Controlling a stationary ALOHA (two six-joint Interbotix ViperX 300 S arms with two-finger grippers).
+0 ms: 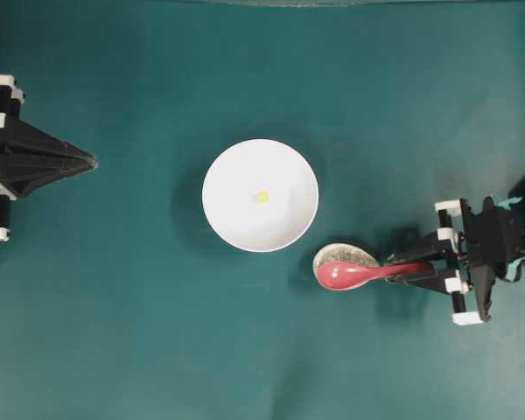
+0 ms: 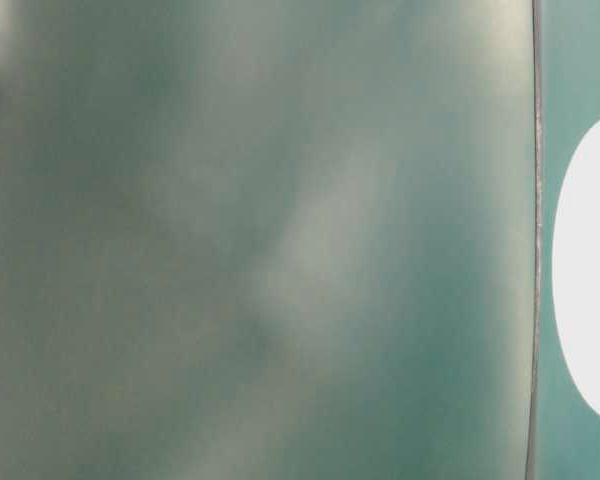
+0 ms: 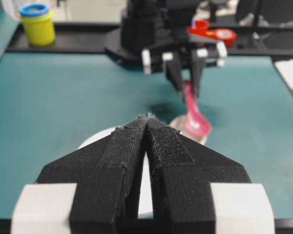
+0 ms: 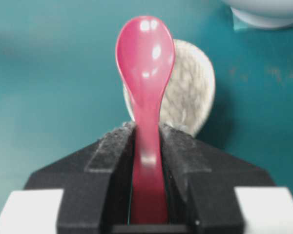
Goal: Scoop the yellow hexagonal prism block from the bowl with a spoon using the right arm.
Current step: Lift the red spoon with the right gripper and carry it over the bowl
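The left pincer [image 1: 92,161] rests closed. The white bowl [image 1: 236,223] holds the yellow hexagonal prism block [image 1: 261,197]. Right of it, the pink-red spoon [image 1: 354,274] lies over the speckled spoon rest [image 1: 343,255], handle clamped in the right pincer [image 1: 424,269].

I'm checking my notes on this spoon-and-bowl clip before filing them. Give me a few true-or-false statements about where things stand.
1. The right hand is shut on the spoon by its handle. True.
2. The yellow block sits in the spoon's scoop. False: it lies in the white bowl.
3. The left hand is shut and holds nothing. True.
4. The spoon's scoop is over the bowl. False: it is over the speckled spoon rest beside the bowl.
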